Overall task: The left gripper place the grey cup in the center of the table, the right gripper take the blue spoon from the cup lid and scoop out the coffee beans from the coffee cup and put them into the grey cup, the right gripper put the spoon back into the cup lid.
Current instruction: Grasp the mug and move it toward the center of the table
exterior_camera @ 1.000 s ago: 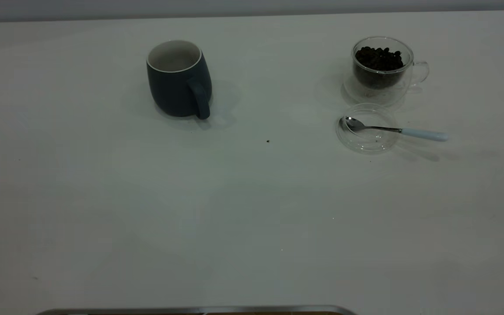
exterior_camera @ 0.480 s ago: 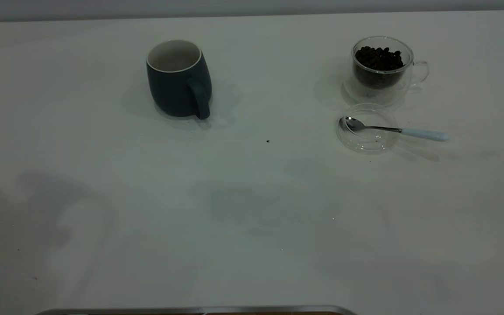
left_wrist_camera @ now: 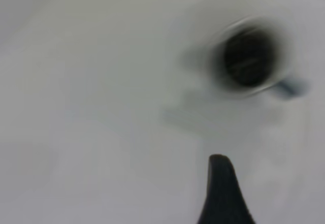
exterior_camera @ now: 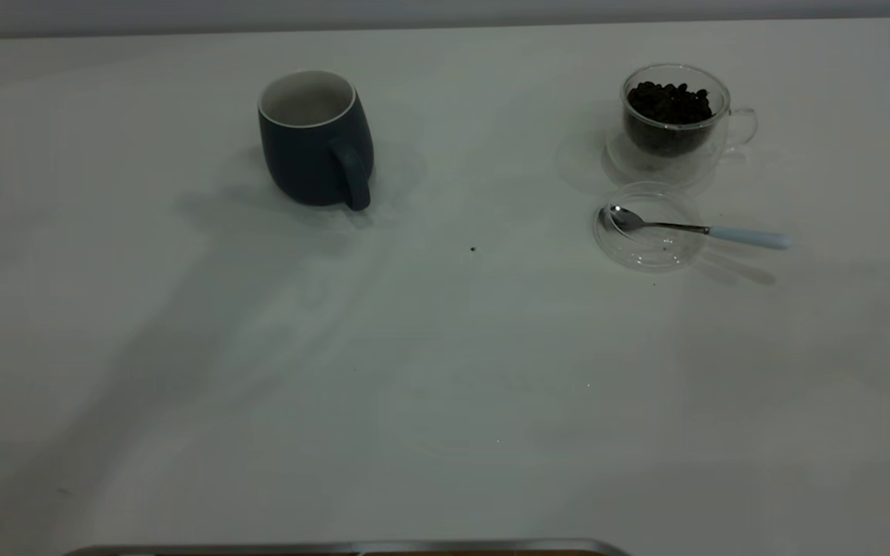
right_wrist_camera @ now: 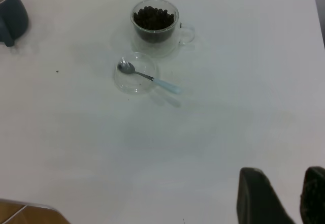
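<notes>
**Ana:** Jaws first: what do the two wrist cameras give you?

**Ben:** On the right gripper, two dark fingers stand with a narrow gap between them and nothing held, well apart from the cups. On the left gripper only one dark finger shows, but those jaws are wide apart. The outside camera shows neither gripper.

**Ana:** And the grey cup?

**Ben:** From outside, the grey cup stands upright toward the far left of the white worktop. It is a rounded, matte, dark blue-grey mug with a white inside, a pale rim and a loop handle turned toward the camera. The right wrist camera catches only a slice of it at the frame edge. The left wrist camera shows a blurred dark round shape with a pale ring; I cannot say what it is.

**Ana:** The right side of the worktop?

**Ben:** The coffee cup is clear double-walled glass with a loop handle and wide base, and the coffee beans are heaped dark inside it. Just beside it on the near side lies the cup lid, a shallow clear disc with a raised rim. The blue spoon has its shiny metal bowl in the lid, and its pale blue handle sticks out over the rim to the right. A tiny dark speck sits between the two cups.
</notes>
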`<state>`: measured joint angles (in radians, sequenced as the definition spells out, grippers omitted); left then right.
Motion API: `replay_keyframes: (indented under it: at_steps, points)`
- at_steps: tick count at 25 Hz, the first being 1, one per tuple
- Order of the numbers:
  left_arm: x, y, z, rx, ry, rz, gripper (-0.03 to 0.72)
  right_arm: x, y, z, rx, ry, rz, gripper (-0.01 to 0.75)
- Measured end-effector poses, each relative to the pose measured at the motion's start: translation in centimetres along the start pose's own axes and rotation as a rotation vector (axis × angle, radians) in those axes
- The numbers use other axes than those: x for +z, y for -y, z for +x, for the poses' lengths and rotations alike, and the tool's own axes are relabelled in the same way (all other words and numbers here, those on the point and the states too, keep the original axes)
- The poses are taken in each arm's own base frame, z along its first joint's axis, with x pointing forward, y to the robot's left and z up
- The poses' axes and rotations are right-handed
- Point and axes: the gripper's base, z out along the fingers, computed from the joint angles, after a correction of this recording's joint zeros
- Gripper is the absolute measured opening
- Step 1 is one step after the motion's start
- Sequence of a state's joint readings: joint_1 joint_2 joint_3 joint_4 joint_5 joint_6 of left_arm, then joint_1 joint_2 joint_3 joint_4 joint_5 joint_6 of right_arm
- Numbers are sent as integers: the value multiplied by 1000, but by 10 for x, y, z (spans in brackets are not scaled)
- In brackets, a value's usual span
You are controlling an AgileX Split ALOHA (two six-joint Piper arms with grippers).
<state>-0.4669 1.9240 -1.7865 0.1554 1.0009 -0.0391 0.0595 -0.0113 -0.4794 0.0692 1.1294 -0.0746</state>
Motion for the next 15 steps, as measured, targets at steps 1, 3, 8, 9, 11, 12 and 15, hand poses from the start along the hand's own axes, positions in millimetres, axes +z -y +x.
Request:
replay_keyframes:
  at_steps: [1, 3, 8, 9, 11, 12, 15]
  points:
    - [0, 5, -8, 29, 11, 57, 567, 0, 0, 0, 0, 0, 0, 242]
    - [2, 10, -18, 122, 12, 121, 567, 0, 0, 0, 0, 0, 0, 242]
    - [34, -25, -21, 122, -82, 131, 567, 0, 0, 0, 0, 0, 0, 242]
    - [44, -39, -18, 103, -106, 126, 567, 0, 0, 0, 0, 0, 0, 242]
    - [62, -63, -12, 77, -142, 127, 567, 0, 0, 0, 0, 0, 0, 242]
    - [71, -74, -9, 65, -158, 135, 567, 0, 0, 0, 0, 0, 0, 242]
    - [93, -97, 1, 81, -185, 185, 567, 0, 0, 0, 0, 0, 0, 242]
